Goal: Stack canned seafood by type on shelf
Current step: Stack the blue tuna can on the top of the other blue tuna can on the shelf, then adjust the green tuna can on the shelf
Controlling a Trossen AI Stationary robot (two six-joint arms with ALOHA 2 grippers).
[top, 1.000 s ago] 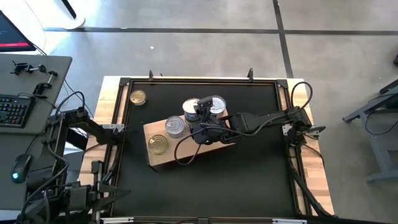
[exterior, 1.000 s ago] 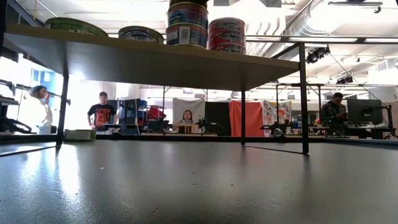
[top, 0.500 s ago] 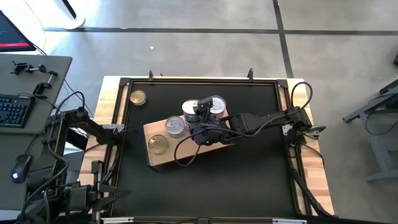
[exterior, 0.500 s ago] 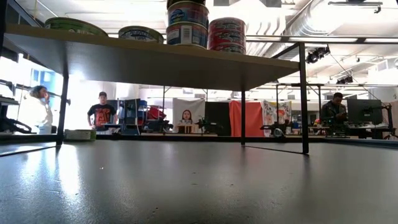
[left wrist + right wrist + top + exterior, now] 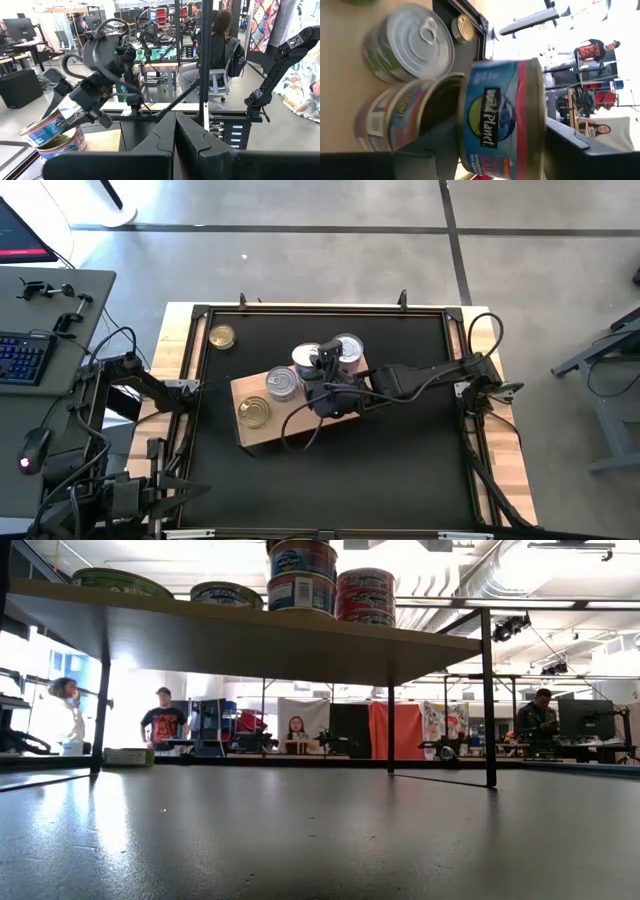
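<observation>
The right claw (image 5: 485, 145) is closed on a blue-labelled tin (image 5: 500, 117). It is held tilted over a matching tin (image 5: 395, 122) on the shelf (image 5: 262, 438), probably for stacking by type.

The blue-labelled tin (image 5: 495, 120) reads "Wild Planet"; smaller print below seems illegible.

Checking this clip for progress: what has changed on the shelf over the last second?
Very little. The right gripper has lifted its blue-labelled tin slightly off the matching tin beneath; it now sits tilted, jaws still around it. The shelf, the silver-topped tin, the gold-topped tin and the tin on the table stayed put. The left gripper stayed parked at the table's left edge.
</observation>
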